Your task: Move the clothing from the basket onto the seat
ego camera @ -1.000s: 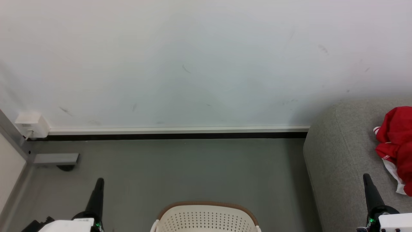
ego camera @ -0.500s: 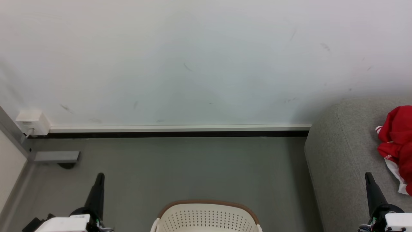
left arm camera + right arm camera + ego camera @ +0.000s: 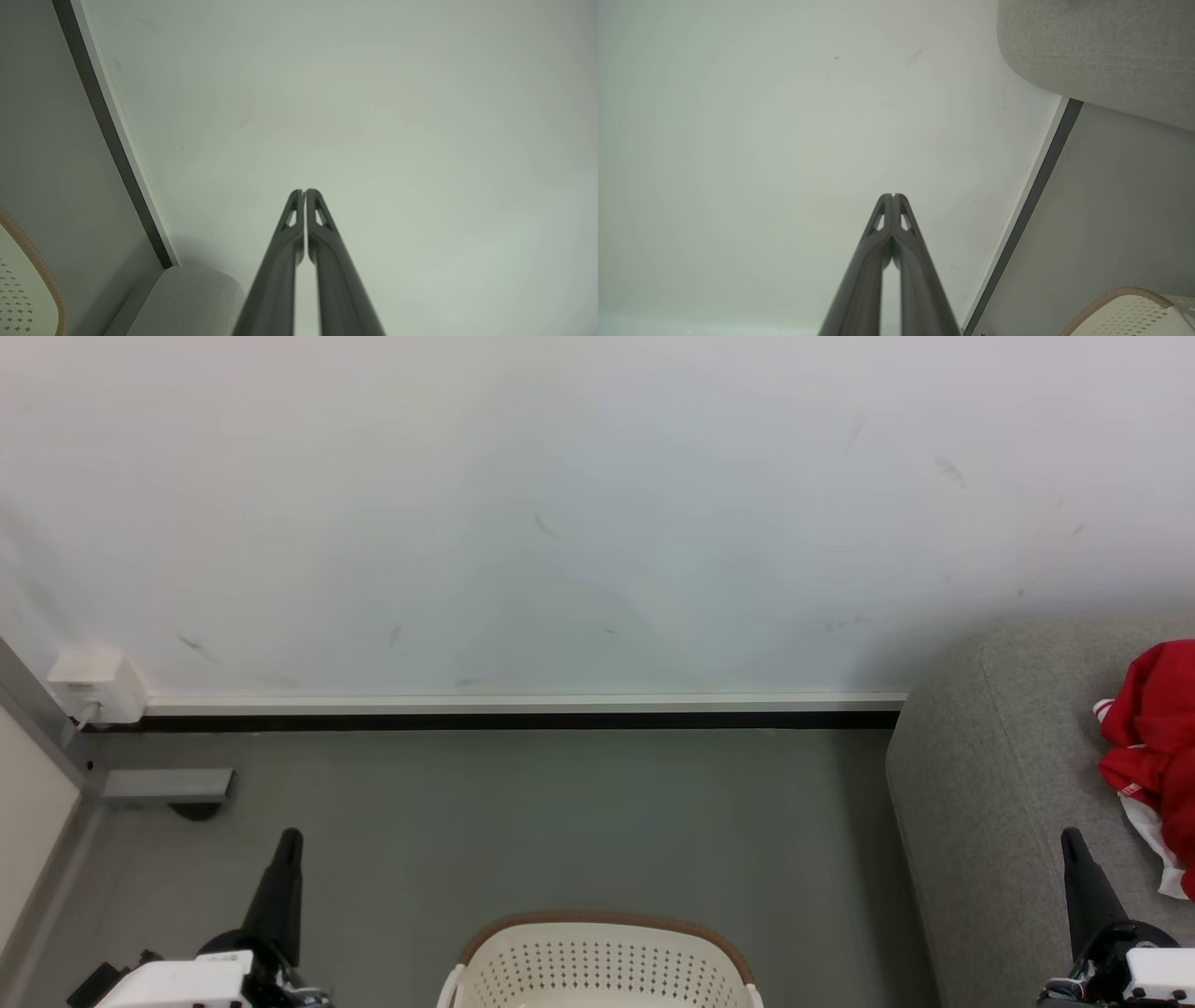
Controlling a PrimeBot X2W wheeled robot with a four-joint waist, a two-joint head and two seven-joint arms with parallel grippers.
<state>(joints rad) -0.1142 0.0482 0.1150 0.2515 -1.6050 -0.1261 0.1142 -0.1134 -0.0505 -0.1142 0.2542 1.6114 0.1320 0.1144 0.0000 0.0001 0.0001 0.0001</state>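
With red clothes (image 3: 1153,737) on the sofa (image 3: 990,784) and my left gripper (image 3: 289,845) and right gripper (image 3: 1072,847) closed empty, I reckon the basket (image 3: 597,961) needs checking next.

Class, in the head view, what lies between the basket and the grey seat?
A bare stretch of grey floor lies between the basket and the seat; the head view shows it.

The left gripper (image 3: 304,192), closed on nothing, points at the wall (image 3: 373,93); the basket (image 3: 21,291) sits lower left.
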